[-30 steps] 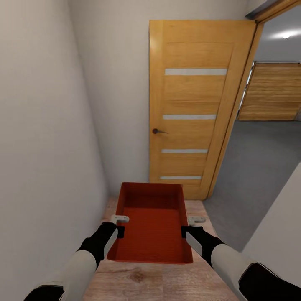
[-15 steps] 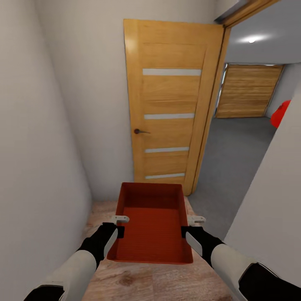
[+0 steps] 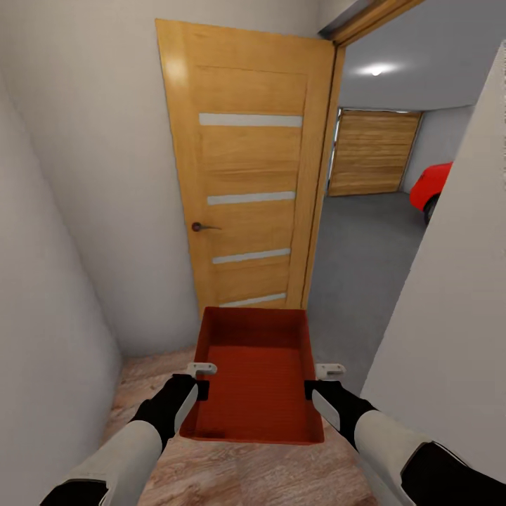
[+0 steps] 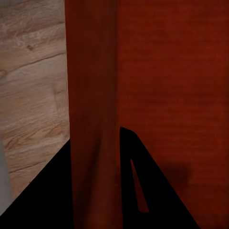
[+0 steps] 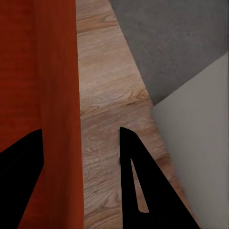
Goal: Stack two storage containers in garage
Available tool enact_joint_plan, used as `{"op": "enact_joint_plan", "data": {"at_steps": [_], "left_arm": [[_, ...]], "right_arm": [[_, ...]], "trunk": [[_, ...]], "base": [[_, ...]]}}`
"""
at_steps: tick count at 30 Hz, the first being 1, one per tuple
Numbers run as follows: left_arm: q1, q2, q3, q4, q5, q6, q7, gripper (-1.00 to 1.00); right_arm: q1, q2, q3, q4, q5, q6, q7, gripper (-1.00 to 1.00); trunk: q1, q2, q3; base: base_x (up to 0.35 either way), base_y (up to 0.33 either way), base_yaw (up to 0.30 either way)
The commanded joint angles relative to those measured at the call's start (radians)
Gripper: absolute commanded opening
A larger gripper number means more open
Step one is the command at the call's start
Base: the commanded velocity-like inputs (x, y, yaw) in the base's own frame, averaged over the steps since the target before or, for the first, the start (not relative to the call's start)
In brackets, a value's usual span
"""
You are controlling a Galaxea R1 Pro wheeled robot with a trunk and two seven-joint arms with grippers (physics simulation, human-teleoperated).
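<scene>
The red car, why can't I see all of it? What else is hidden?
- Red car: head view, mostly hidden behind the near white wall.
- Bin underside: hidden by its own walls and floor.
- Garage floor: partly blocked by the open door and the wall.

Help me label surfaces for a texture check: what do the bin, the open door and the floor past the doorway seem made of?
Bin: apparently matt orange-red plastic, plain walls. Door: wood-look panels, visible grain, pale inset strips. Garage floor: probably concrete, flat dull grey.
</scene>
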Motion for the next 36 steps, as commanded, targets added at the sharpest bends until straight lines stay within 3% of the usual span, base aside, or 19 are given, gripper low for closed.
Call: {"op": "enact_joint_plan", "data": {"at_steps": [1, 9, 19, 36], "left_arm": [[0.000, -0.001, -0.004, 0.039, 0.023, 0.003, 0.002, -1.00], [0.000, -0.001, -0.004, 0.039, 0.023, 0.003, 0.002, -1.00], [0.000, 0.000, -0.003, 0.039, 0.023, 0.005, 0.002, -1.00], [0.000, 0.000, -0.002, 0.039, 0.023, 0.005, 0.002, -1.00]], "right_arm": [[-0.002, 0.000, -0.025, -0.031, 0.025, 0.006, -0.005, -1.00], [-0.002, 0.001, -0.025, -0.031, 0.025, 0.006, -0.005, -1.00], [-0.002, 0.002, -0.025, -0.031, 0.025, 0.007, -0.005, -1.00], [-0.002, 0.001, -0.024, -0.031, 0.025, 0.007, -0.005, -1.00]], "trunk": [[0.001, -0.002, -0.002], [0.001, -0.002, -0.002], [0.001, -0.002, -0.002], [0.001, -0.002, -0.002]], "base": [[0.306, 0.094, -0.285], [0.252, 0.044, -0.116], [0.045, 0.014, -0.002], [0.193, 0.136, -0.005]]}}
